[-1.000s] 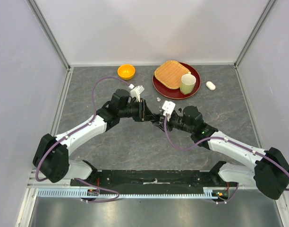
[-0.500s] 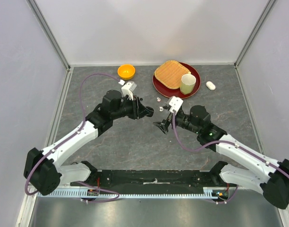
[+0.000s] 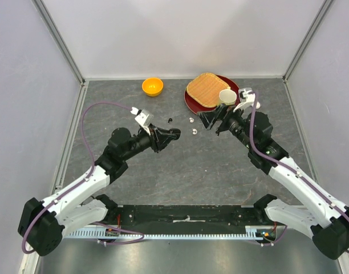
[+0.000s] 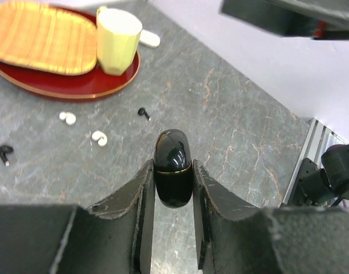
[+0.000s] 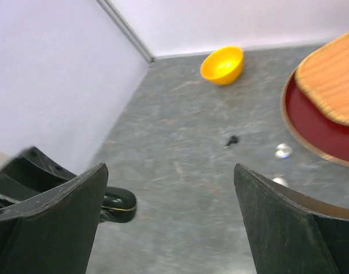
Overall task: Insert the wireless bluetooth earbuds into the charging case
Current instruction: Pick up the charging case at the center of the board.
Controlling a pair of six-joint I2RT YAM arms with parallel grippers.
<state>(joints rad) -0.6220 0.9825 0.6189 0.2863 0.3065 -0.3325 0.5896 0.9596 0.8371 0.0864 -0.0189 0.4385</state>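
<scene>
My left gripper (image 4: pixel 173 171) is shut on a glossy black charging case (image 4: pixel 173 149), closed, with a gold seam, and holds it above the table (image 3: pixel 173 133). My right gripper (image 3: pixel 211 123) hangs wide open and empty by the red plate's near edge; in its wrist view (image 5: pixel 169 171) nothing lies between the fingers. On the table lie two white earbuds (image 3: pixel 190 120) (image 3: pixel 195 132) and two black earbuds (image 3: pixel 170 120). The left wrist view shows two black earbuds (image 4: pixel 4 152) (image 4: pixel 143 113) and both white ones (image 4: pixel 67 118) (image 4: pixel 98 137).
A red plate (image 3: pixel 193 106) at the back carries a wooden tray (image 3: pixel 207 88) and a pale cup (image 3: pixel 226 97). An orange bowl (image 3: pixel 152 86) stands at the back left of it. A white pill-shaped case (image 4: pixel 149 39) lies to the right of the plate.
The two grippers met at the table's middle; the right one opened wide and swung back right toward the plate. The left arm drew back left with the black case.
</scene>
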